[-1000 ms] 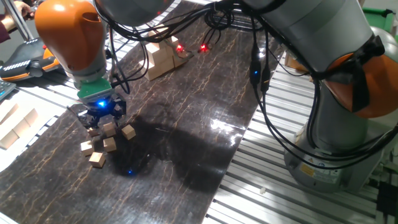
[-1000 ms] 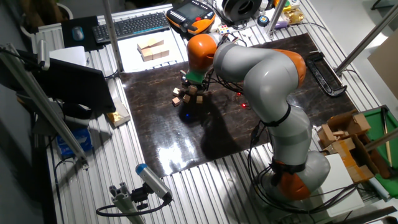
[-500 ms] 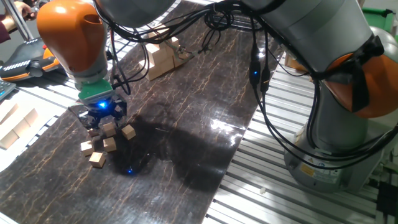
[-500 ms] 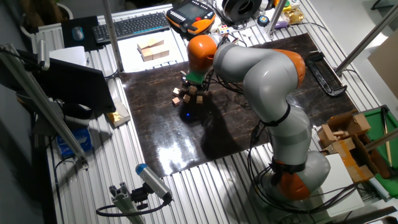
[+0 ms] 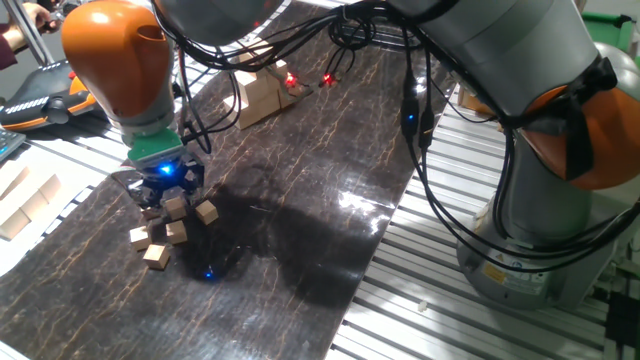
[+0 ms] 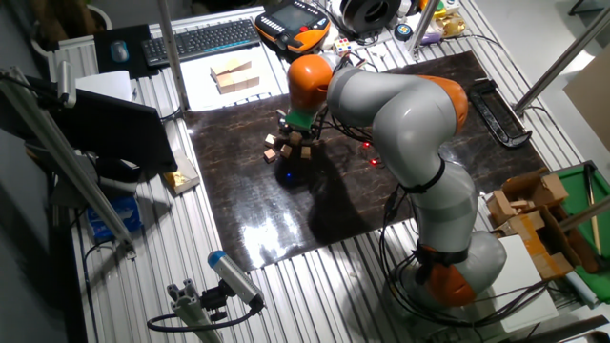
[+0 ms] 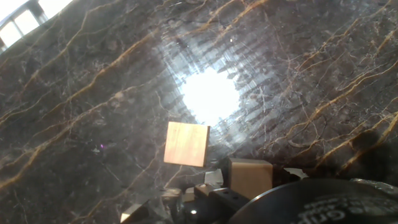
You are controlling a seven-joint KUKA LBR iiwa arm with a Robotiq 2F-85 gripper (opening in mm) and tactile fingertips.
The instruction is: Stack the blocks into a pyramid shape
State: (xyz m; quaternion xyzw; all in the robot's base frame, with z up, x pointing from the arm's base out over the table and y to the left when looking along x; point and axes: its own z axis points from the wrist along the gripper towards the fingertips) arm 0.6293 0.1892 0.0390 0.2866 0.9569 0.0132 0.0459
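Observation:
Several small tan blocks lie clustered on the dark marble mat (image 5: 300,200). One block (image 5: 207,211) sits to the right, another (image 5: 177,232) in the middle, and two more (image 5: 139,237) (image 5: 155,254) towards the front. My gripper (image 5: 161,196) hangs low over the back of the cluster, right at a block (image 5: 174,207). In the other fixed view the gripper (image 6: 294,136) stands above the same blocks (image 6: 273,149). The hand view shows one block (image 7: 186,144) flat on the mat and a second block (image 7: 250,177) close against the hand's body. The fingers are open, but how far, and whether they are moving, is unclear.
Larger wooden pieces (image 5: 262,92) stand at the far end of the mat. More wood blocks (image 5: 25,200) lie off the mat at the left. A keyboard (image 6: 205,39) and a teach pendant (image 6: 291,24) sit behind the mat. Cables (image 5: 415,110) hang from the arm.
The arm has lowered very slightly. The blocks stay where they were.

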